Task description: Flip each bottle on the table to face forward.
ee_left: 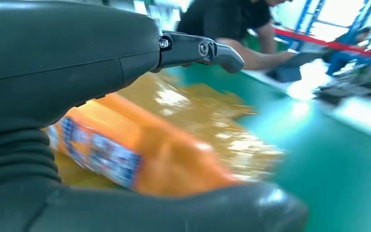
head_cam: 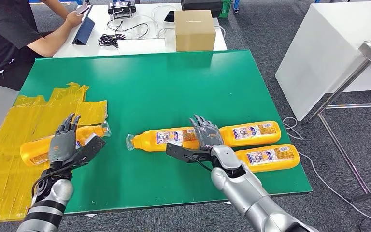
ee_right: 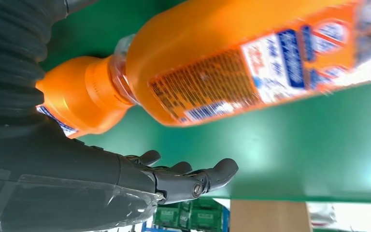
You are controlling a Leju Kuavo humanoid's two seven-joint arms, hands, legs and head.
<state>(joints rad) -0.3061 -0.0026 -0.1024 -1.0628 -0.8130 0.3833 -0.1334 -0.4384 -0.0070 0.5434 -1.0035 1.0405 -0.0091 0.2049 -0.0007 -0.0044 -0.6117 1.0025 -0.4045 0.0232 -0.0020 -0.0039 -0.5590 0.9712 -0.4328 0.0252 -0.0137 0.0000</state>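
At the lower left of the head view, the left hand [head_cam: 64,143] is seen with its fingers stretched out flat above an orange bottle [head_cam: 42,149] that lies on yellow tape sheets [head_cam: 9,145] at the left edge of the green table [head_cam: 149,82]. Whether the palm touches this bottle cannot be told there. In the left wrist view the same bottle [ee_left: 140,154] is shown blurred between the thumb and the extended fingers [ee_left: 207,50], with no grasp closed around it.

At the upper left of the head view a seated person [head_cam: 9,34] in black is seen, and a cardboard box [head_cam: 194,30] at the upper centre.

At centre, a second bottle [head_cam: 166,138] is lying with its cap to the left; the right hand [head_cam: 205,134] is spread open across its body. Just right, a third bottle [head_cam: 251,134] and a fourth [head_cam: 268,157] lie side by side. In the right wrist view an orange neck and printed label [ee_right: 232,63] are shown close up, above released, slightly curled fingers [ee_right: 193,179] that hold nothing.
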